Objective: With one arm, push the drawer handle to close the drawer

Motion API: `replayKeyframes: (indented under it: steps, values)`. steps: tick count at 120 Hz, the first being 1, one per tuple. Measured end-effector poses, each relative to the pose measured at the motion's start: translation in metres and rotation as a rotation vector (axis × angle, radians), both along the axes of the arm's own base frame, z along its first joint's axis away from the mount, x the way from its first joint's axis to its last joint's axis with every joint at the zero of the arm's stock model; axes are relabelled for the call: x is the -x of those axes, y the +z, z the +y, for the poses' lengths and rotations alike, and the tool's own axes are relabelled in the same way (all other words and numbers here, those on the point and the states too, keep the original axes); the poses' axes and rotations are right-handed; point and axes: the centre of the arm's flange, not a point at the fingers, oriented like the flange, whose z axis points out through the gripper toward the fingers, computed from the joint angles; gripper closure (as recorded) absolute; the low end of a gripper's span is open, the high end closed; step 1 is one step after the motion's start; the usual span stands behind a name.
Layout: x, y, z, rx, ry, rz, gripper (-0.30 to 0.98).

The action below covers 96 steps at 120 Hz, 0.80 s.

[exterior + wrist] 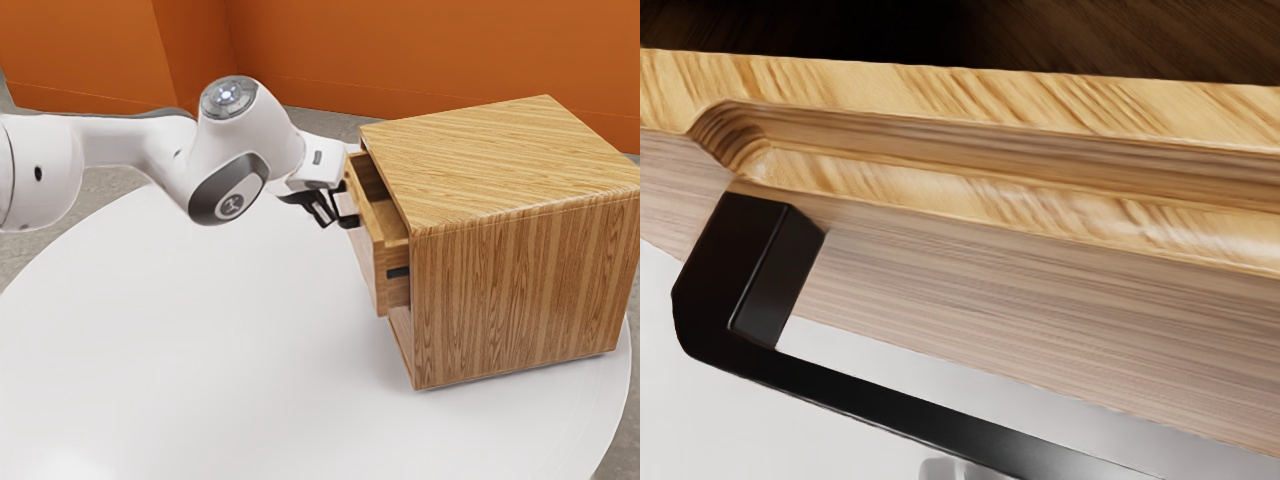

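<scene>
Gripper point(325, 212) at open drawer's point(381, 280) black handle point(890, 410)

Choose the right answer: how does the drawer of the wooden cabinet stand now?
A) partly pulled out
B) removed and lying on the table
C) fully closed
A: the drawer sticks out past the front of the cabinet, with its inside visible from above.

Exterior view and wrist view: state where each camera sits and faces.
Exterior view: beside my white jointed arm, looking down across the round white table at the wooden cabinet; arm and black two-finger gripper show.
Wrist view: on my hand, looking down onto the open wooden drawer and its black bar handle; I cannot identify the grey edge shape.
Shared: drawer and table.
</scene>
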Motion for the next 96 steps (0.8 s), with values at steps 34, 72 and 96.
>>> replayKeyframes:
  steps: [34,72,96]
  values:
    - [-0.011,-0.003,-0.009,-0.001,0.002,-0.025,0.79]
    - [-0.020,-0.002,-0.033,0.005,-0.019,-0.048,0.79]
    - [-0.021,-0.002,-0.036,0.017,-0.013,-0.049,0.79]
